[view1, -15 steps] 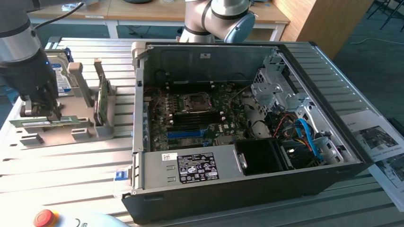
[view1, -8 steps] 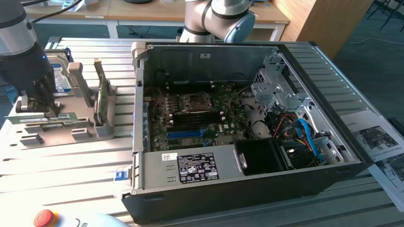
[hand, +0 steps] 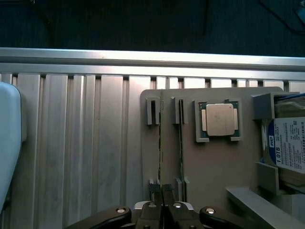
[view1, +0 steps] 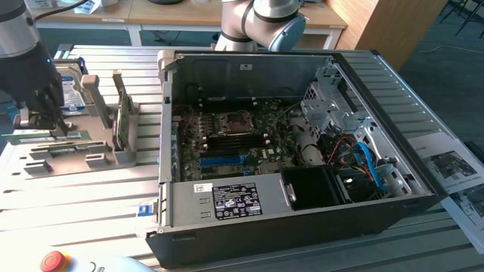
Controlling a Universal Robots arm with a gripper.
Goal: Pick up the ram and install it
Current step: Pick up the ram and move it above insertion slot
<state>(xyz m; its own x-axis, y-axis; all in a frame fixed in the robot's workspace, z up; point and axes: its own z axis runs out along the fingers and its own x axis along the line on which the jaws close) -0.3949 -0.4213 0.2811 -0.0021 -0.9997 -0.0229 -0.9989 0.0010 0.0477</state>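
A robotics lab: a slatted aluminium workbench (view1: 76, 209), an opened desktop computer case (view1: 302, 226) at centre, a red emergency-stop button (view1: 53, 260) at seven o'clock, wooden desks (view1: 174, 11) at twelve.

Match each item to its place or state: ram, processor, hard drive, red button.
1 ram
2 processor
3 hard drive
4 red button

A in a square recess of the grey holder
B pinched by the shut hand
C at the exterior view's lower left
D standing on edge, blue-and-white label showing

Pairs: 1-B; 2-A; 3-D; 4-C
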